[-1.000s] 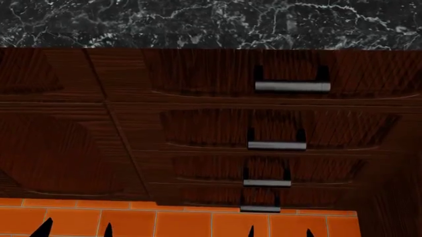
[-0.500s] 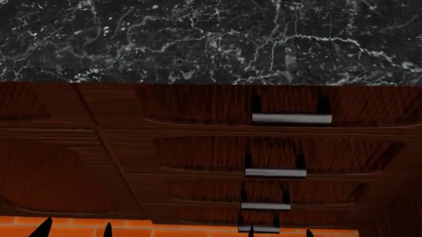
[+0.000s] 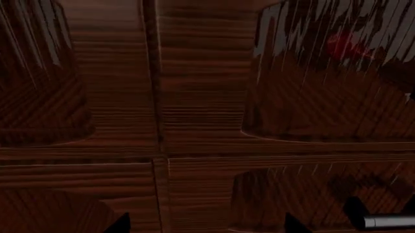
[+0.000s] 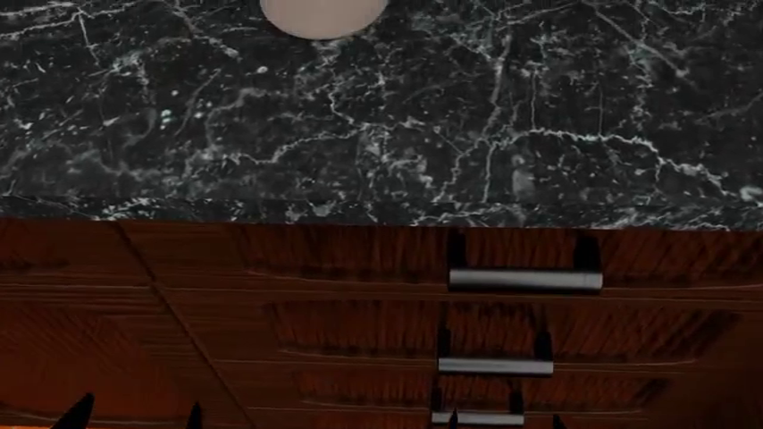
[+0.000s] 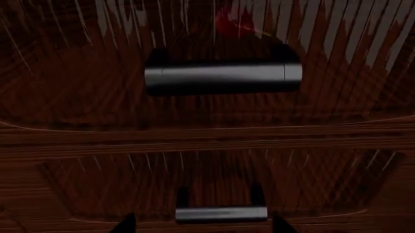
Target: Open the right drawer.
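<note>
Three stacked drawer fronts show at right under the black marble desk [image 4: 477,134]; the right drawer [image 4: 357,255] is topmost, shut flush beneath the desk's near edge (silver handle [image 4: 526,280] untouched). Both grippers' fingers [image 4: 84,413] barely peek in at the near edge, well clear of it, so I cannot tell their spread.

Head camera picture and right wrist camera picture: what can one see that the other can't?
Only the head view shows the black marble countertop with a round white object at its far edge, plus a third, lower handle. Only the right wrist view gives a close look at one silver bar handle, with a red smudge on the wood above it. Both show dark red-brown drawer fronts with silver handles stacked one below another, and dark fingers tips at the picture's edge.
</note>
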`<state>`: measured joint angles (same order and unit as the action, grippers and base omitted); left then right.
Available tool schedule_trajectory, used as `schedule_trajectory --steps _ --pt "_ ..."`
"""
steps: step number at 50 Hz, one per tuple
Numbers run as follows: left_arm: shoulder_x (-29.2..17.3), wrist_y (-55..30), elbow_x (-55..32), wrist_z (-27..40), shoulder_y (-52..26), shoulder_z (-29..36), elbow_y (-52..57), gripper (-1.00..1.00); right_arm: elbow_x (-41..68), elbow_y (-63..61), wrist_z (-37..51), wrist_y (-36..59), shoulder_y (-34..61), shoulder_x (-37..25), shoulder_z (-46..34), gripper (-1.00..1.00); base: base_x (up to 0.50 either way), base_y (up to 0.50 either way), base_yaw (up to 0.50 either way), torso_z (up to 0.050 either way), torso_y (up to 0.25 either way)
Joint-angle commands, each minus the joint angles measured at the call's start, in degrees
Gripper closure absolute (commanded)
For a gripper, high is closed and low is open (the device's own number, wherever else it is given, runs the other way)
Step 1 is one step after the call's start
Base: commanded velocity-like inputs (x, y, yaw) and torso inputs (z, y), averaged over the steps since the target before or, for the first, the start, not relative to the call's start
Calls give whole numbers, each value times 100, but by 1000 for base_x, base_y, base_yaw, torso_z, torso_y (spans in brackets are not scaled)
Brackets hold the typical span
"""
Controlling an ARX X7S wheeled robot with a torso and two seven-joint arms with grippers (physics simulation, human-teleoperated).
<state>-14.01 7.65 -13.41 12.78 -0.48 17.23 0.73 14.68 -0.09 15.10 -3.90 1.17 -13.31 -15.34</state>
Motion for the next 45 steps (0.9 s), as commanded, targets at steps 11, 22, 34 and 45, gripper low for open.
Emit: schedule_trajectory --steps 11,22,34,45 --pt "-38 7 -33 58 -8 40 3 -100 -6 -48 112 20 -3 -42 -48 -100 53 -6 0 0 0" --pt "-51 10 -70 80 -16 52 -10 -100 -220 -175 362 9 -63 -88 -30 -100 0 0 0 0 0" --pt "-62 29 -39 95 -36 110 -49 -100 -1160 -723 890 1020 67 -354 -296 -100 0 0 0 0 0" --pt "-74 -13 -31 114 -65 163 -54 -100 -1587 -957 849 1959 403 -567 -520 -100 0 0 0 0 0"
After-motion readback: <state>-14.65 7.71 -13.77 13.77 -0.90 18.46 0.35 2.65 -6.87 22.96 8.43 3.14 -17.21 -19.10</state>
